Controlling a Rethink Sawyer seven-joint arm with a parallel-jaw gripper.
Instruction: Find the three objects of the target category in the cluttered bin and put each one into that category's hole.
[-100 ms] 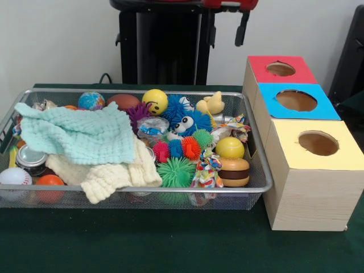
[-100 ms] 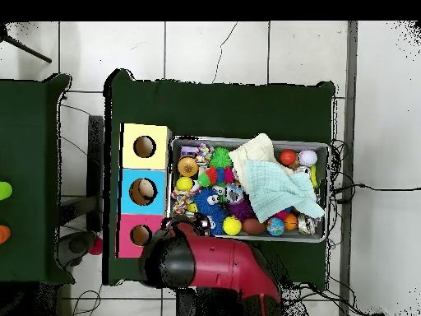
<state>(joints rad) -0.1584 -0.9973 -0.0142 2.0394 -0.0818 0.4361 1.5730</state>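
Observation:
A wire mesh bin [image 1: 142,190] [image 2: 247,140] holds a jumble of toys. A teal cloth [image 1: 79,133] [image 2: 275,185] and a cream cloth [image 1: 108,173] [image 2: 253,150] cover its left half in the front view. Beside them lie a yellow smiley ball [image 1: 154,101], a blue furry toy with eyes [image 1: 185,122], a green spiky ball [image 1: 175,172], a plain yellow ball [image 1: 230,147], a toy burger [image 1: 234,172], a baseball [image 1: 14,177] and an orange ball [image 1: 50,182]. My gripper [image 1: 243,28] hangs drawn back at the top, clear of the bin.
Three wooden boxes with round holes stand in a row against the bin: red-topped [image 1: 261,65] [image 2: 125,239], blue-topped [image 1: 273,108] [image 2: 127,193], yellow-topped [image 1: 290,153] [image 2: 130,136]. The red and black arm [image 2: 205,259] sits beside the red box.

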